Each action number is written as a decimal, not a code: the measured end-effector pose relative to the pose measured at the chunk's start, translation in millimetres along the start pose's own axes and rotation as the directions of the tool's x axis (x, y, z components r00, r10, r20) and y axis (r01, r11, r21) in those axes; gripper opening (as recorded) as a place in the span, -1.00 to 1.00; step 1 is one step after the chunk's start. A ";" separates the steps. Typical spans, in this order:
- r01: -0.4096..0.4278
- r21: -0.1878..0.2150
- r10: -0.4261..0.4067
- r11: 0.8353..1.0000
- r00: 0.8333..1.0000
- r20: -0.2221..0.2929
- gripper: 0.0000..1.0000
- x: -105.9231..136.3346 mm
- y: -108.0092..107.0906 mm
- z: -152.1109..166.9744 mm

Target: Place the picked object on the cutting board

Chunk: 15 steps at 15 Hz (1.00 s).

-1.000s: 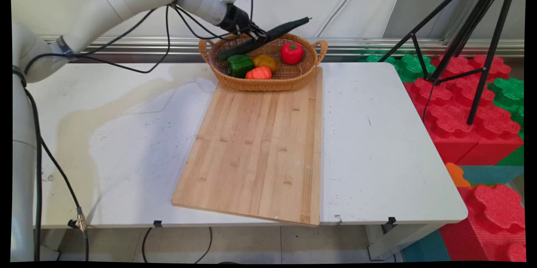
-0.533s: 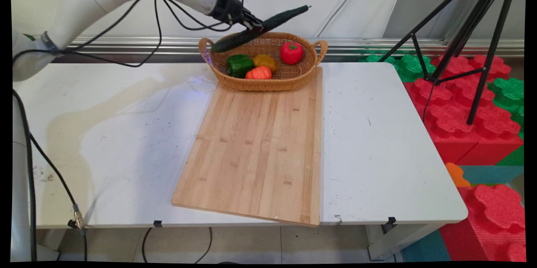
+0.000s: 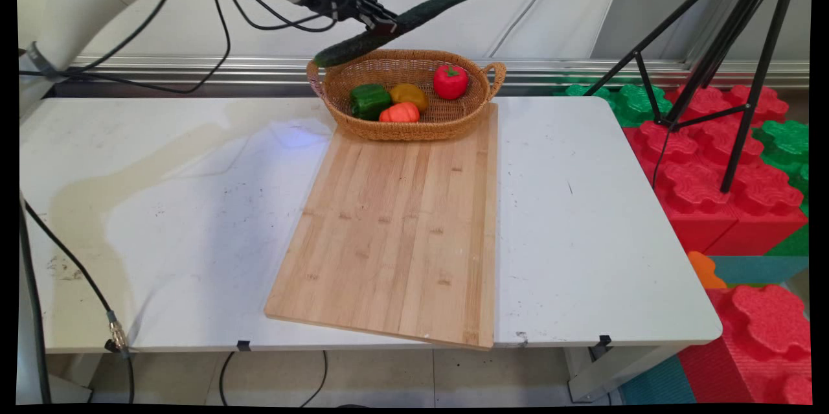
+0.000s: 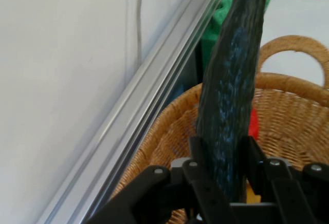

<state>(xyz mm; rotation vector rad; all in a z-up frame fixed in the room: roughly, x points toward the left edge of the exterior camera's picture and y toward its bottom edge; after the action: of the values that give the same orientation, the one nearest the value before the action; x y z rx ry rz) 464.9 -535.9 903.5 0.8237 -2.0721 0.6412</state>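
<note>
You've got the gripper (image 3: 382,23) clamped on the cucumber (image 3: 395,25), and it's up in the air above the wicker basket (image 3: 414,129), over the basket's back-left rim. The cucumber sits tilted: its thick end dips down toward the basket's left handle, its thin stem end points up and to the right, out over the basket toward the wall. From your hand camera you can see both fingers (image 4: 198,152) pressed against the cucumber's (image 4: 231,100) dark green sides, with the basket's (image 4: 288,126) woven wall and one looped handle below it.

Look inside the basket: a green pepper (image 3: 369,100) lies at its left, a yellow pepper (image 3: 409,95) just beside that, an orange pepper (image 3: 399,113) at the front touching both, and a red pepper (image 3: 451,81) stands apart toward the right handle. The basket's front edge rests on the far end of the wooden cutting board (image 3: 395,232), which runs from the basket toward the near edge of the white table (image 3: 181,207). To the right of the basket, past the table's edge, a black tripod (image 3: 725,51) stands among red and green foam blocks (image 3: 706,181).
</note>
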 end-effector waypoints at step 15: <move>-0.147 -0.207 0.151 0.967 0.989 0.004 -1.00 -6.0 47.6 -93.8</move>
<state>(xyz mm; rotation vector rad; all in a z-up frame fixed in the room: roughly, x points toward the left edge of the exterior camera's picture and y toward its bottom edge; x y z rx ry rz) 478.6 -439.2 943.1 0.5622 -2.1902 0.4875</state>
